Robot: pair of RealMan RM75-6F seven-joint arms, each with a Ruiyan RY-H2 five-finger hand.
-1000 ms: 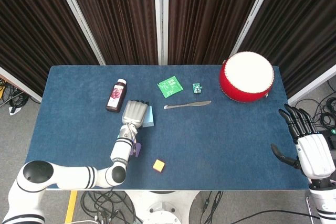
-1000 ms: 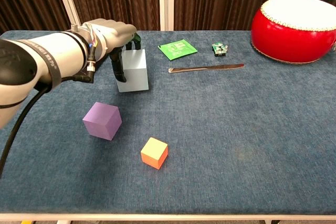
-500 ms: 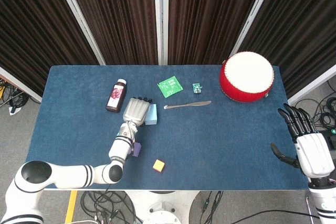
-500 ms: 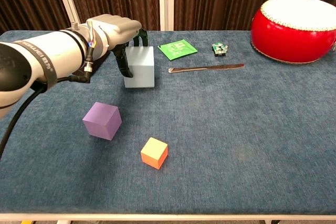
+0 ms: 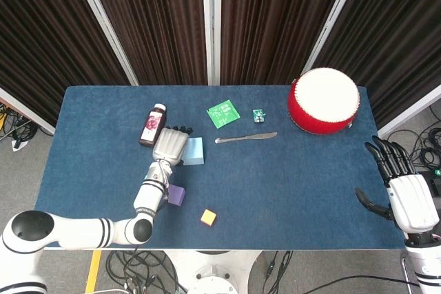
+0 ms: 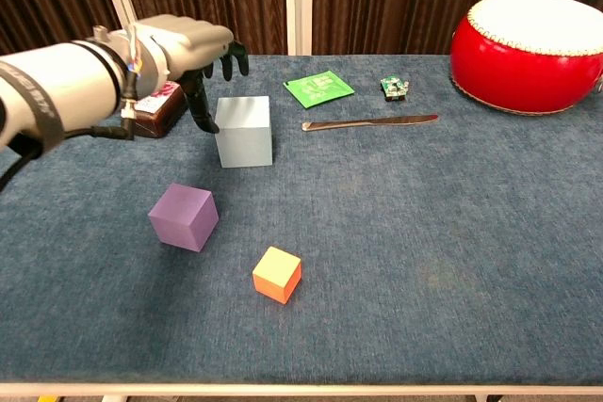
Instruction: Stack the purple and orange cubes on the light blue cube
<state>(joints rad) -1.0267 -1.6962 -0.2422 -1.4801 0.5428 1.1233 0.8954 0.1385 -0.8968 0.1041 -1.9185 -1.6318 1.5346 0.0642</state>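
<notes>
Now, from the left: a dark bottle [image 5: 153, 126] whose label I cannot read, then the left hand [image 6: 184, 44], fingers spread and holding nothing, hovering just beside the light blue cube [image 6: 244, 131]. At that cube's 7 o'clock sits the purple cube [image 6: 183, 217], with the orange cube [image 6: 277, 274] at 5 o'clock from it. Far right, off the worktop [image 5: 289, 184], the right hand [image 5: 406, 197] hangs with fingers apart.

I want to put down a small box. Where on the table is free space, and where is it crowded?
Free: the cloth between the knife, the red drum and the orange cube. Crowded: the left, around the left hand, light blue cube, bottle and purple cube.
</notes>
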